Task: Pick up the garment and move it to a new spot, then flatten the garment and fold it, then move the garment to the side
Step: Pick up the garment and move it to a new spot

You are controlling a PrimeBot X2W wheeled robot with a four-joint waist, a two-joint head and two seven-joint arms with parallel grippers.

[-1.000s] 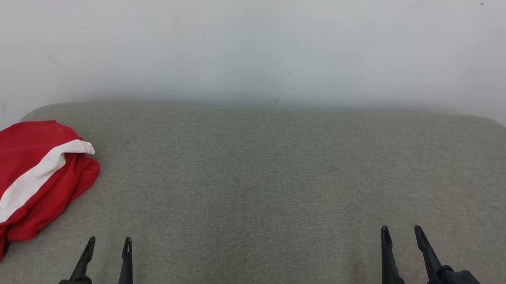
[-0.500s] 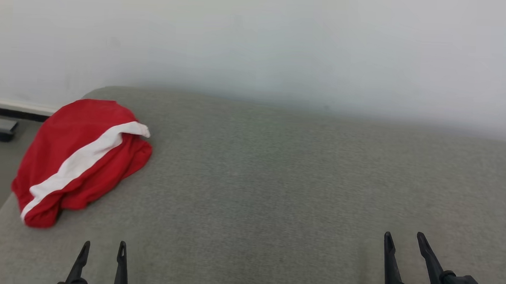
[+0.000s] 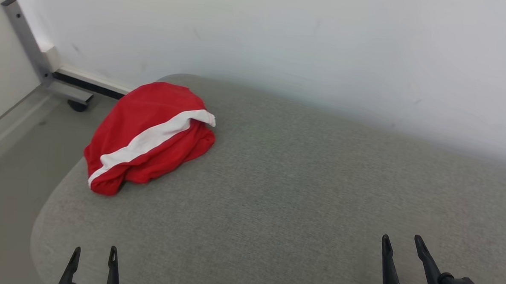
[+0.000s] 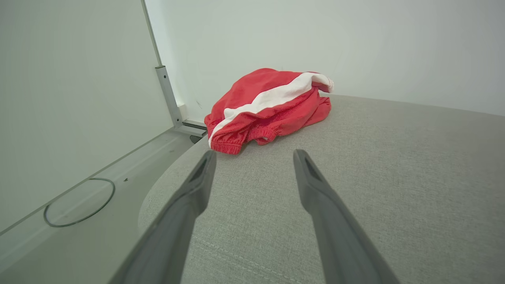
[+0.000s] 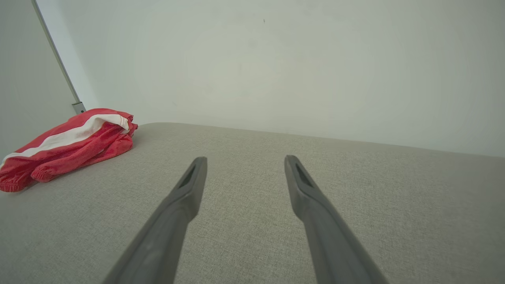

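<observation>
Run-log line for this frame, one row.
stage: pre-grasp | crumpled red garment with white stripe: far-left corner of grey fabric surface | left gripper: open, empty | right gripper: open, empty

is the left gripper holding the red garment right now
No, the left gripper is open with nothing between its fingers, and the red garment lies bunched on the grey padded surface ahead of them, untouched.

The robot's head turned to its left over the last second, sliding the whole scene across the head view. The red-and-white shorts (image 3: 148, 137), earlier cut off at the left edge, showed whole near the rounded corner of the grey padded table (image 3: 297, 195); the camera shifted, not the cloth. The floor (image 3: 13, 157), a metal post (image 3: 26, 42) and a caster (image 3: 77, 105) came into sight.
</observation>
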